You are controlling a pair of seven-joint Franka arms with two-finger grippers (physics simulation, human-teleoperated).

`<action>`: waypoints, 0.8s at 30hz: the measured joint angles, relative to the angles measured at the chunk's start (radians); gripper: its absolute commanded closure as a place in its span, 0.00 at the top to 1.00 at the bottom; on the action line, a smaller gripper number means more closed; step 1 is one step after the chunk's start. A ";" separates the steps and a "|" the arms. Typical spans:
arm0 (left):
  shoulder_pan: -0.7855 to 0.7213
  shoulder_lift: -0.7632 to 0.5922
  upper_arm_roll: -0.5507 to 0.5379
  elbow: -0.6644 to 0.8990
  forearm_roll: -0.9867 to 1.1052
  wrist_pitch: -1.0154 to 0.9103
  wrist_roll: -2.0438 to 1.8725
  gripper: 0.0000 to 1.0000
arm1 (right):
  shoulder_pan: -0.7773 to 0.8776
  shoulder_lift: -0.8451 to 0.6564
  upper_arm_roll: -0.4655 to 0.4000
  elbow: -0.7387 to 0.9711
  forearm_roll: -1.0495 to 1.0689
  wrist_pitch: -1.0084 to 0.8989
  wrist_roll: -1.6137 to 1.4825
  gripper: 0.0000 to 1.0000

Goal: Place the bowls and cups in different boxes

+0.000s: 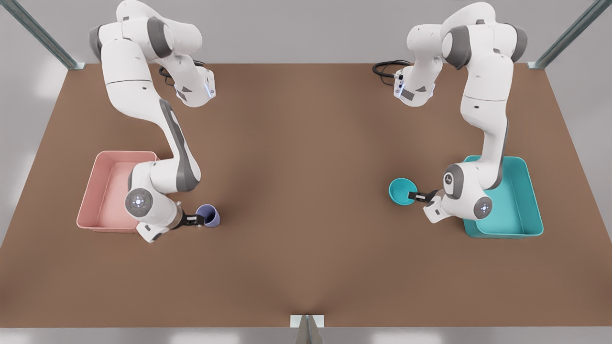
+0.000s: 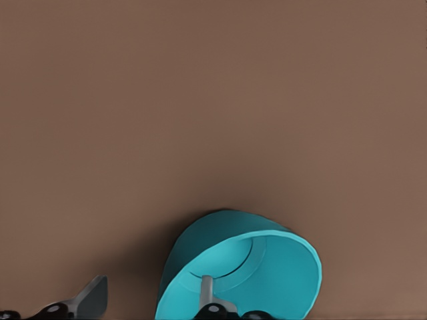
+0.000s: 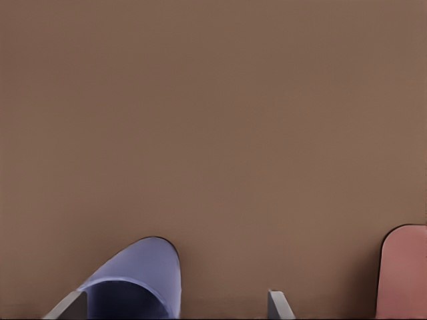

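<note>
Brown and bare of markings, the desk (image 1: 306, 200) carries two bins, two small vessels and the bases of two white arms, with grey walls beyond its far edge. On the front view's right, the left gripper (image 1: 414, 196) reaches sideways from beside the teal box (image 1: 534, 210) and straddles the rim of the teal bowl (image 1: 400, 191) with open fingers, which stands upright with its opening facing up; the bowl sits just beside that box, outside it. The left wrist view shows the same open gripper from close by: one finger (image 2: 207, 291) lies inside the bowl (image 2: 267, 273) against its wall, while the other finger (image 2: 90, 298) stands apart, outside it, so the gripper is not yet closed on the wall. On the front view's left, the right gripper (image 1: 196, 220) extends from in front of the pale pink box (image 1: 91, 200) to the lavender cup (image 1: 210, 215), which stands upright with its mouth facing up and is near that box but outside it. In the right wrist view the cup (image 3: 143, 273) sits at one finger (image 3: 67, 307), the other finger (image 3: 279, 305) well apart from it, so the gripper is spread and not closed on the cup; a corner of the pink box (image 3: 403, 273) appears at the edge. Both boxes hold nothing visible, though each arm hides part of its box.
</note>
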 measured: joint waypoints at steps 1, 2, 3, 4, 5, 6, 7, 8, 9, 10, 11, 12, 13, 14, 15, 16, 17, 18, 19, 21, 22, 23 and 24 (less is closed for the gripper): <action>0.000 0.002 0.000 -0.003 -0.002 -0.002 0.012 0.43 | 0.001 -0.027 0.000 -0.042 -0.001 0.019 0.009 1.00; 0.000 0.005 0.000 -0.004 -0.003 -0.007 0.023 0.29 | 0.002 -0.044 0.000 -0.078 -0.001 0.039 0.018 1.00; 0.000 0.007 0.000 -0.004 -0.004 -0.013 0.033 0.21 | 0.003 -0.053 0.000 -0.107 -0.002 0.058 0.026 1.00; 0.000 0.007 0.000 -0.003 -0.005 -0.019 0.043 0.21 | 0.003 -0.055 0.000 -0.125 -0.002 0.076 0.034 1.00; 0.001 0.006 0.000 -0.001 -0.005 -0.026 0.052 0.21 | 0.003 -0.053 0.000 -0.135 -0.002 0.092 0.041 1.00; 0.001 0.004 0.000 0.001 -0.004 -0.032 0.060 0.21 | 0.004 -0.049 0.001 -0.140 -0.002 0.105 0.048 1.00; 0.001 -0.002 0.000 0.002 -0.003 -0.038 0.068 0.21 | 0.007 -0.047 0.001 -0.146 -0.002 0.116 0.055 1.00; 0.001 -0.020 0.001 0.003 -0.003 -0.050 0.074 0.21 | 0.009 -0.043 0.001 -0.152 -0.002 0.126 0.061 1.00; 0.001 -0.044 0.001 0.015 0.001 -0.069 0.078 0.21 | 0.011 -0.037 0.001 -0.156 -0.002 0.135 0.067 1.00; 0.000 -0.068 0.010 0.045 0.007 -0.093 0.078 0.21 | 0.011 -0.030 0.001 -0.157 -0.002 0.143 0.073 1.00; 0.003 -0.085 0.024 0.109 0.026 -0.127 0.074 0.21 | 0.011 -0.021 0.001 -0.157 -0.002 0.149 0.078 1.00; 0.015 -0.094 0.057 0.203 0.049 -0.170 0.068 0.21 | 0.011 -0.012 0.001 -0.158 -0.002 0.155 0.083 1.00; 0.030 -0.100 0.117 0.288 0.065 -0.210 0.063 0.21 | 0.011 -0.005 0.001 -0.158 -0.002 0.160 0.088 1.00; 0.043 -0.103 0.182 0.345 0.078 -0.240 0.058 0.21 | 0.011 0.001 0.001 -0.159 -0.002 0.164 0.093 1.00; 0.054 -0.102 0.238 0.375 0.088 -0.260 0.057 0.21 | 0.011 0.007 0.001 -0.159 -0.002 0.168 0.097 1.00; 0.072 -0.095 0.279 0.390 0.096 -0.272 0.058 0.21 | 0.010 0.012 0.001 -0.160 -0.002 0.171 0.101 1.00; 0.092 -0.087 0.306 0.394 0.102 -0.280 0.060 0.21 | 0.009 0.015 0.001 -0.161 -0.002 0.173 0.105 0.97; 0.108 -0.080 0.321 0.396 0.106 -0.287 0.062 0.21 | 0.008 0.017 0.001 -0.164 -0.002 0.176 0.108 0.80; 0.118 -0.075 0.331 0.396 0.115 -0.293 0.064 0.21 | 0.007 0.019 0.001 -0.166 -0.001 0.179 0.111 0.65; 0.141 -0.052 0.339 0.375 0.136 -0.283 0.068 0.21 | 0.008 0.026 0.001 -0.166 0.002 0.184 0.114 0.44; 0.150 -0.037 0.340 0.331 0.143 -0.258 0.072 0.21 | 0.009 0.031 0.002 -0.162 0.006 0.186 0.113 0.35; 0.160 -0.010 0.341 0.305 0.148 -0.226 0.077 0.21 | 0.010 0.038 0.002 -0.159 0.013 0.188 0.109 0.21; 0.172 0.018 0.341 0.291 0.151 -0.189 0.082 0.21 | 0.011 0.042 0.002 -0.156 0.020 0.190 0.104 0.21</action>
